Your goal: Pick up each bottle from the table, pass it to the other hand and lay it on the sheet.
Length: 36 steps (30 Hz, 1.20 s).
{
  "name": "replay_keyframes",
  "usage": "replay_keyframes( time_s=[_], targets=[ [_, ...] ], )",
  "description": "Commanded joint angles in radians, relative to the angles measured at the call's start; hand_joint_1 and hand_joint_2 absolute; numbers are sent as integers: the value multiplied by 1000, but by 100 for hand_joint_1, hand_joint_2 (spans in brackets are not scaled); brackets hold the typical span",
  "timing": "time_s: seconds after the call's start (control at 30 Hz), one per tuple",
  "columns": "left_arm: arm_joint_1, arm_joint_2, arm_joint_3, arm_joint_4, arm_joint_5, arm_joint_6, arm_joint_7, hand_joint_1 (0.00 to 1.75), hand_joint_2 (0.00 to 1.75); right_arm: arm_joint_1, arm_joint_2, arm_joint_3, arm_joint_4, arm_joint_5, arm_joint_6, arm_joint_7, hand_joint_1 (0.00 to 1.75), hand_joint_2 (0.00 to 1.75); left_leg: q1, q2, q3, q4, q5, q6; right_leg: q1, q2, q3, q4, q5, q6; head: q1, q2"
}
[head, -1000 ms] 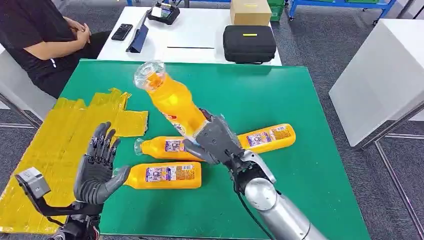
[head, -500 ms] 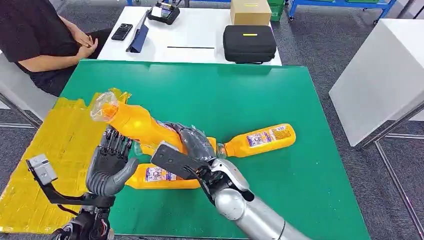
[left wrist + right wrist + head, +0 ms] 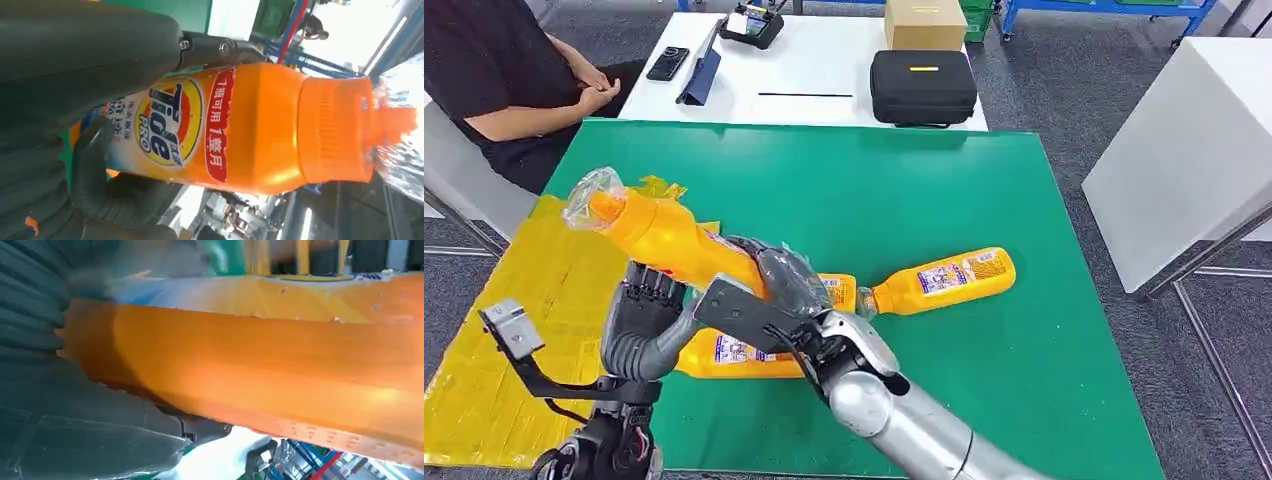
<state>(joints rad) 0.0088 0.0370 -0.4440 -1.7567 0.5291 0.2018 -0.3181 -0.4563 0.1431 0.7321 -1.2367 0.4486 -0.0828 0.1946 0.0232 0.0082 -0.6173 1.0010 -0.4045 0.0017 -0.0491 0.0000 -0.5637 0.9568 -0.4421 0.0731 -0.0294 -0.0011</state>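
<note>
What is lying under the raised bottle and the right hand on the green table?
Under the raised bottle and the right hand lie two bottles, both partly covered; a third bottle lies uncovered beside them.

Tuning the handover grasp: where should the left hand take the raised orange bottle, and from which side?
Likely the labelled mid-body of the raised bottle, from below. The right hand grips its base end, the neck tilts up toward the yellow sheet, and the left hand sits under the free stretch.
</note>
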Motion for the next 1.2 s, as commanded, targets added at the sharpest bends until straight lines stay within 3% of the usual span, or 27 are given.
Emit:
replay_keyframes(
  time_s=[0.03,0.17,0.4,0.7,0.73,0.77,1.2],
  targets=[
    [-73,-9,-32,62,22,11,35,0,175,-49,24,147,204,-24,-14,-27,175,175,0,-1,2,-1,0,1,1,-1,2,-1,0,-4,0,0],
    [-98,-11,-37,111,46,-10,39,0,175,-52,55,213,287,-19,-37,-42,175,175,0,-1,3,-1,0,1,1,-1,3,-1,0,-6,0,0],
    [-95,-12,-39,110,46,-11,39,0,175,-57,53,213,286,-19,-37,-42,175,175,0,-2,2,-1,0,1,1,-2,1,-1,1,-7,0,0],
    [-159,-25,-89,213,167,-17,76,0,175,-86,103,332,401,-119,-79,-51,175,175,1,-4,3,-1,0,0,2,-3,2,-1,0,-10,0,0],
    [-164,-24,-91,214,172,-17,75,154,175,-91,96,331,399,-126,-84,-49,175,175,0,-4,2,-1,1,0,1,-3,0,-1,0,-8,0,0],
    [-168,-18,-95,213,179,-17,69,175,175,-96,85,329,388,-140,-92,-48,175,175,1,-5,2,0,0,1,2,-4,1,0,0,-9,0,0],
    [-81,25,-68,158,269,16,11,175,175,-85,2,331,320,-212,-127,-68,175,175,1,-3,2,0,0,0,2,-3,1,-1,0,-9,0,0]
  ],
)
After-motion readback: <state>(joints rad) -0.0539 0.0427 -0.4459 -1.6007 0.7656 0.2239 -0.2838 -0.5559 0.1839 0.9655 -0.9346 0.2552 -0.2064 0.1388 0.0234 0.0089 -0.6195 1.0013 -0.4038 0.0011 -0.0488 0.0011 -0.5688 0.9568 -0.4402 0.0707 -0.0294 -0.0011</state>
